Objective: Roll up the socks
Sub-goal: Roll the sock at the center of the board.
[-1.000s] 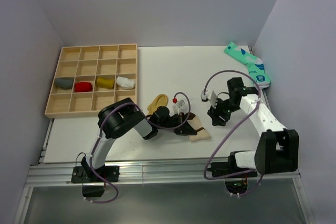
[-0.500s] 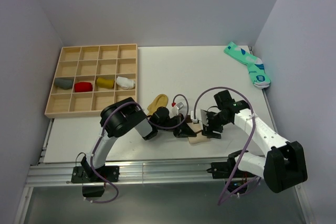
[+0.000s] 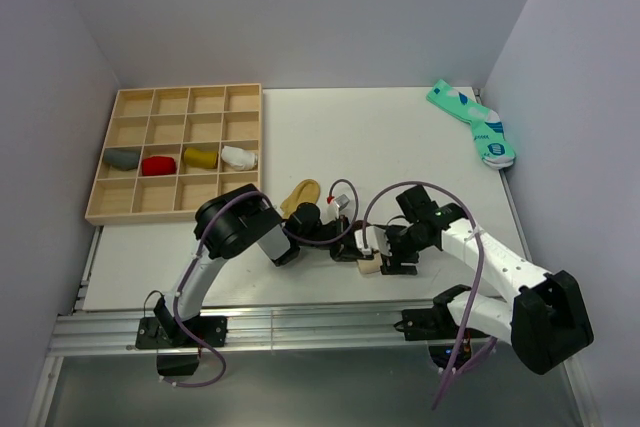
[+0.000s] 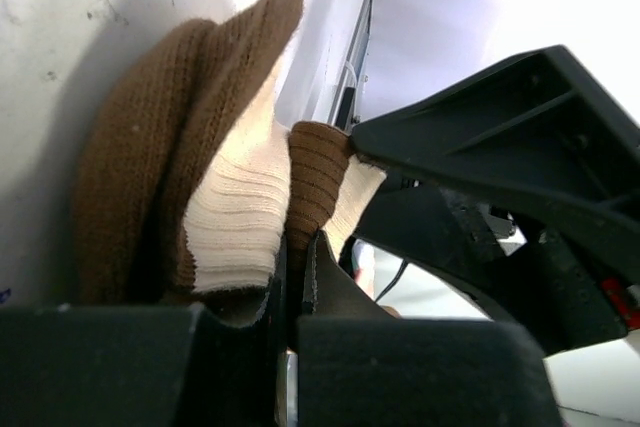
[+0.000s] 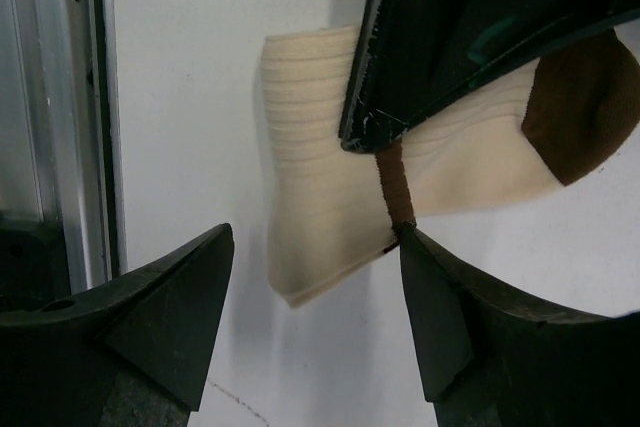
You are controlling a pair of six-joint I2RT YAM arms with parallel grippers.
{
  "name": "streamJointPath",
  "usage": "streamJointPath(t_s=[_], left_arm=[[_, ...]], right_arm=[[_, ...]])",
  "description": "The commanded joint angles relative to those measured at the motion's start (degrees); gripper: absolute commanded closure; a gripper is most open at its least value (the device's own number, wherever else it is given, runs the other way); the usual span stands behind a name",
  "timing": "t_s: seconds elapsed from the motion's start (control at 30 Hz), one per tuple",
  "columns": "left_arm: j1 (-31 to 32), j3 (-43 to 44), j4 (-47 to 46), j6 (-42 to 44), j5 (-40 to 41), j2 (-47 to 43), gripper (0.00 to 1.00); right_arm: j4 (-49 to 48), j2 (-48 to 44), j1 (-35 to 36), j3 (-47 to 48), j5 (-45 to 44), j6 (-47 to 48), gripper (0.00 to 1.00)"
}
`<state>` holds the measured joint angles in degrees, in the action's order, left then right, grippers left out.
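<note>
- Left gripper [image 4: 297, 269]: pressed together on the brown-banded cuff end of the beige sock [image 4: 240, 207], pinching a fold of it above the table [image 3: 330, 127].
- Right gripper [image 5: 315, 237]: spread wide and holding nothing. Its fingers [image 5: 170, 312] straddle the free cream end of the beige sock, which lies flat near the table's front edge.
- Beige sock, state: one end is bunched in the pinch and the rest is laid out. It is judged to be at the start of its roll (no tight bundle is formed yet).
- Wooden tray [image 3: 175, 97]: four small bundles [image 3: 200, 157], grey, red, yellow and white, sit one per compartment along one row. These look like finished rolls.
- Mustard-yellow sock [image 3: 300, 194]: loose on the table just beside the left arm, unrolled.
- Green socks [image 3: 472, 122]: lying flat at the far right corner, well apart from both grippers and not yet handled.
- Remaining, as judged: complete the beige roll, then the mustard-yellow and green ones.
</note>
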<state>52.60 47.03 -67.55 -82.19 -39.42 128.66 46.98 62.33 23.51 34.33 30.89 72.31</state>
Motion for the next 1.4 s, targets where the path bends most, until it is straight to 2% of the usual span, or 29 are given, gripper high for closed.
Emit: streamJointPath(t_s=[0.0,0.3,0.43,0.5,0.53,0.67,0.7,0.8,0.97,1.27,1.37], left_arm=[[-0.5,0.5,4.0,-2.3,-1.2,3.1,1.0],[-0.6,1.7,4.3,-3.1,-2.5,3.2,1.0],[-0.6,2.5,9.5,-0.2,-2.0,1.9,1.0],[-0.6,3.1,15.7,3.4,-1.4,-0.2,0.96],[-0.6,3.4,18.1,4.7,-0.4,-1.9,0.94],[-0.8,4.6,27.5,11.2,2.8,-6.4,0.73],[-0.8,4.8,29.2,13.1,3.3,-7.1,0.71],[-1.4,5.6,35.3,16.8,5.8,-10.3,0.64],[-2.5,6.6,46.2,22.6,10.6,-16.1,0.63],[-4.6,7.2,56.8,26.5,16.1,-20.9,0.62],[-4.8,7.8,58.6,27.3,17.4,-21.1,0.59]], right_arm=[[-3.2,-0.7,1.5,-1.1,-0.4,0.3,0.26],[-7.2,2.4,4.1,-2.3,-1.0,-1.1,0.29],[-7.2,5.4,4.9,-1.3,-1.2,-2.0,0.39],[-7.3,6.7,5.2,-0.8,-2.2,-2.1,0.48],[-7.9,7.0,5.4,-0.8,-2.8,-2.5,0.6],[-8.6,7.9,5.4,-0.8,-4.2,-3.4,0.7],[-8.7,7.8,5.4,-0.8,-4.4,-3.7,0.72],[-9.5,7.5,5.4,-1.2,-5.2,-4.5,0.72],[-10.3,7.7,5.4,-1.3,-6.1,-5.1,0.73],[-11.2,8.7,5.4,-1.0,-6.6,-6.1,0.73],[-11.2,8.6,5.3,-0.9,-6.8,-6.3,0.73]])
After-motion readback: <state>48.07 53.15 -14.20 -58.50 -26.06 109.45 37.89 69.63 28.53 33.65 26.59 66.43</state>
